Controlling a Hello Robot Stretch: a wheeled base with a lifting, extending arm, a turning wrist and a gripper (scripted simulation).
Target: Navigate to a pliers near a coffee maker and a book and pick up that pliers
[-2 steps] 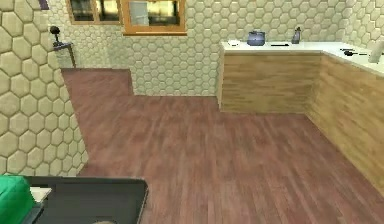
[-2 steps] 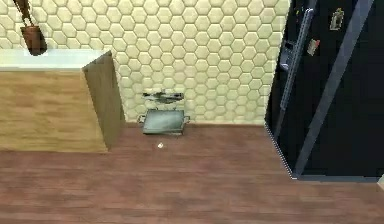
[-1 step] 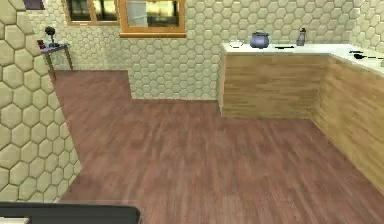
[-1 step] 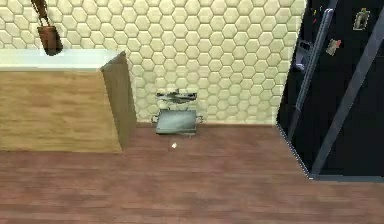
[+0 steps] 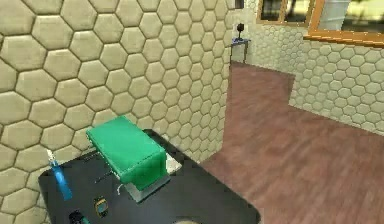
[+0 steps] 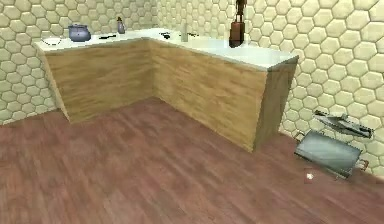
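Note:
A black table point(image 5: 215, 200) stands at the bottom of the forward view, against a hexagon-tiled wall. A green box-shaped thing point(image 5: 127, 150) rests on it, over a white and grey base point(image 5: 168, 165). Left of that lies a thin blue thing point(image 5: 62, 183). Two small dark things point(image 5: 101, 206) point(image 5: 75, 216) sit near the table's front edge, too small to name.
Wood floor point(image 5: 290, 150) runs past the table toward a far corner with a window point(image 5: 345, 18). In the arm side view an L-shaped wooden counter point(image 6: 200, 80) carries a dark pot point(image 6: 78, 33), a small bottle point(image 6: 120, 25) and a brown bottle point(image 6: 237, 25). A grey flat thing point(image 6: 328, 152) lies on the floor.

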